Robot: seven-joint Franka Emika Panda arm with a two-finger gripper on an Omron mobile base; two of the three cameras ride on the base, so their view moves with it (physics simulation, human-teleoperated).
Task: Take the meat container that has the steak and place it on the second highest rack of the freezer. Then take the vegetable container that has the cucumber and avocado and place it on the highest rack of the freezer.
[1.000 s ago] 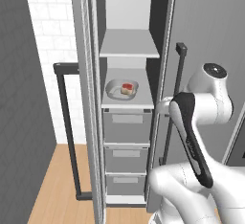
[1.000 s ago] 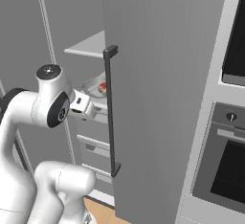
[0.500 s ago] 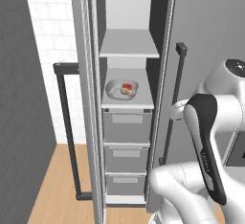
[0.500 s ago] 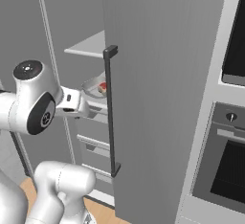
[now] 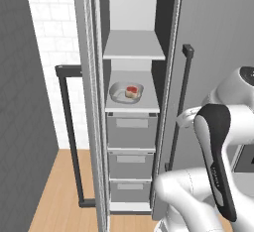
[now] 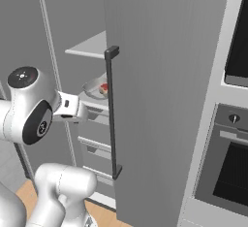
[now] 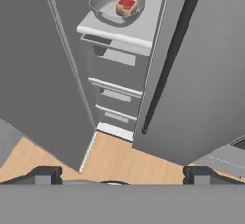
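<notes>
Freezer [image 5: 133,127] stands with the left door swung wide and the right door shut. Inside, from the top: an upper shelf board [image 5: 134,47], bare; a lower shelf board [image 5: 133,108]; below that three grey drawers [image 5: 132,132] stacked down to the wooden floor [image 5: 57,191].

Meat container [image 5: 127,92] sits flat on the lower shelf board, the second highest rack, towards its front and a little left of centre. Steak [image 5: 131,91] lies in the dish, red face up, right of the dish's middle. Right base view shows the same dish [image 6: 95,88] partly behind the right door's long dark bar handle [image 6: 112,112]. Hand view looks down the cabinet front: dish [image 7: 117,6] and steak [image 7: 126,5] near the top of the frame, drawers under them, floor at the bottom.

Claw [image 7: 122,177]: released, jaws spread as wide as they go, nothing between the two dark tips; it is well clear of the shelf and of the dish, out in front of the freezer. In the right base view the hand end of the arm [image 6: 72,109] points towards the drawer fronts, just left of the bar handle.

An oven [image 6: 227,168] sits in the wall to the right of the freezer. A white tiled wall [image 5: 49,42] shows behind the left door.
</notes>
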